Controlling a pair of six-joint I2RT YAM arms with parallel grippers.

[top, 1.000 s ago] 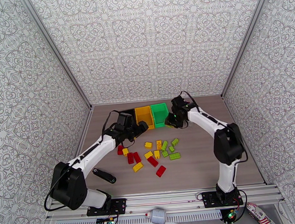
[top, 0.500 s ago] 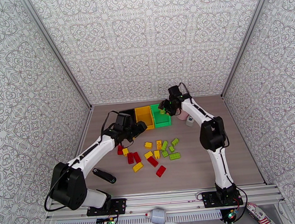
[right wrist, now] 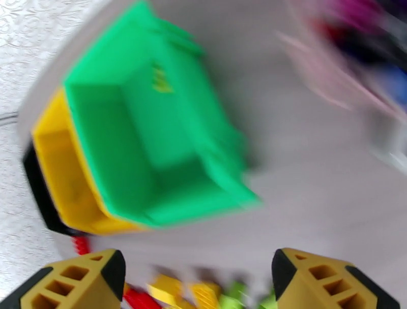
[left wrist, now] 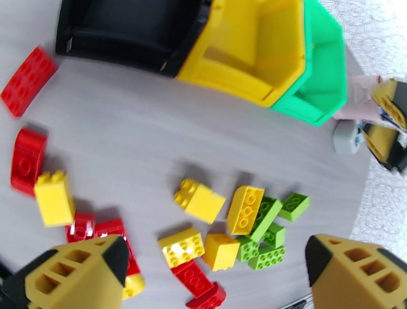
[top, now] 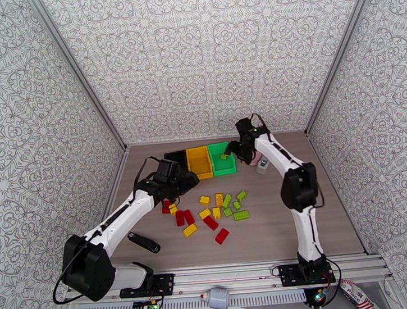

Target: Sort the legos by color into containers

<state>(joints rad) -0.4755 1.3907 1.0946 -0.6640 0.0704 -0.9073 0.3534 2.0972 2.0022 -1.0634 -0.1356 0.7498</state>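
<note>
One green bin beneath right tool

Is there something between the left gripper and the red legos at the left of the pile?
Nothing visible. The left gripper hangs open above the pile, and the red legos lie uncovered on the table. A yellow lego sits right beside one of them, not on top.

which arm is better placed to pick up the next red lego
Left: the left fingers, open, hover over the red legos; the right fingers are away at the green bin.
</note>
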